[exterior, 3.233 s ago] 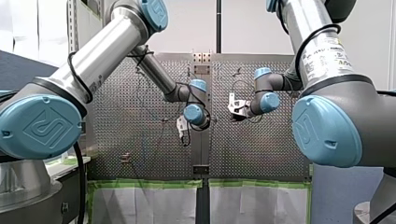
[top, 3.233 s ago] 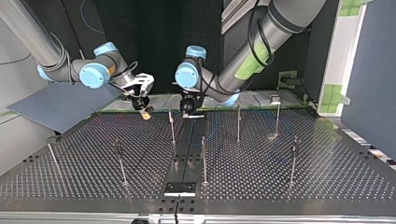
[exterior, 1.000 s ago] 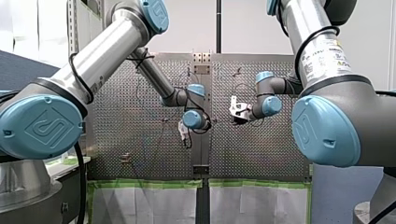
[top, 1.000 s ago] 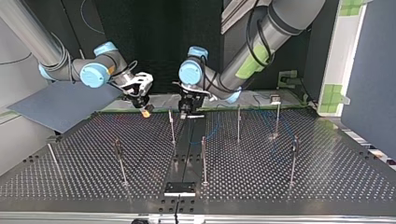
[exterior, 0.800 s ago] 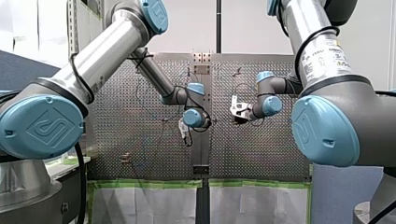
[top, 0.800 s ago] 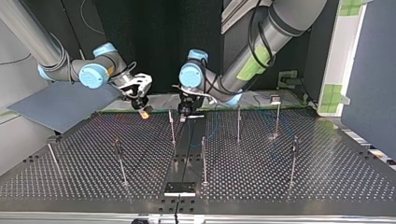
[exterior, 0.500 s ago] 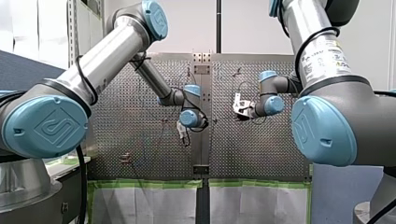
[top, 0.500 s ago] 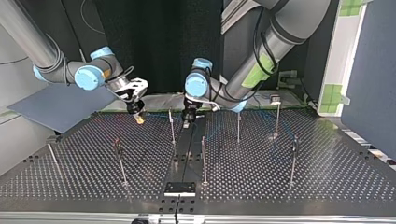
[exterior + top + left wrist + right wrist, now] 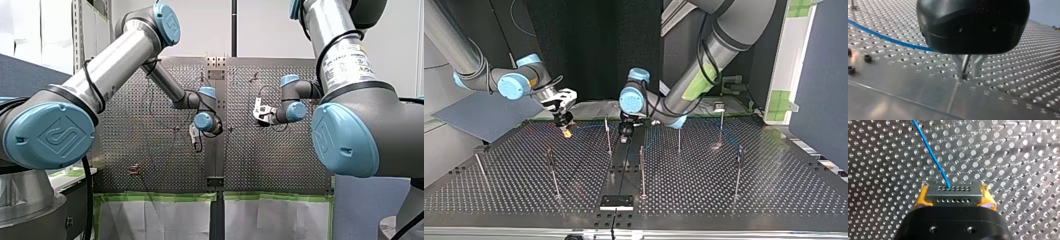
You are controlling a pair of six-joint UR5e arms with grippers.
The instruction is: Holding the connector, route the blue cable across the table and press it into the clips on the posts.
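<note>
Change: my right gripper (image 9: 954, 198) has swung down and toward the top view's left, closer to the surface (image 9: 704, 180). My left gripper (image 9: 968, 73) has sunk over the middle strip (image 9: 624, 165), its tip nearly on the metal.
Right gripper: clenched on the connector (image 9: 953, 192), a yellow pad at each end of it.
Left gripper: black and low over the surface; I cannot tell whether it is clenched or released.
Blue cable (image 9: 931, 153): it leaves the connector's face and runs off over the holes. A stretch also lies on the surface behind my left gripper.
Meaning: I judge the routing is well under way, with slack being drawn out sideways. Some posts (image 9: 608, 135) seem to carry the cable, though the line is too thin in the top view to be sure.
Surface: perforated metal, slim posts standing well apart, a small dark plate (image 9: 616, 201) at the near edge.
Room: dark curtain (image 9: 589, 45) behind the arms, green tape (image 9: 781, 102) on a side panel, a grey sheet (image 9: 479, 112) at the top view's left.
</note>
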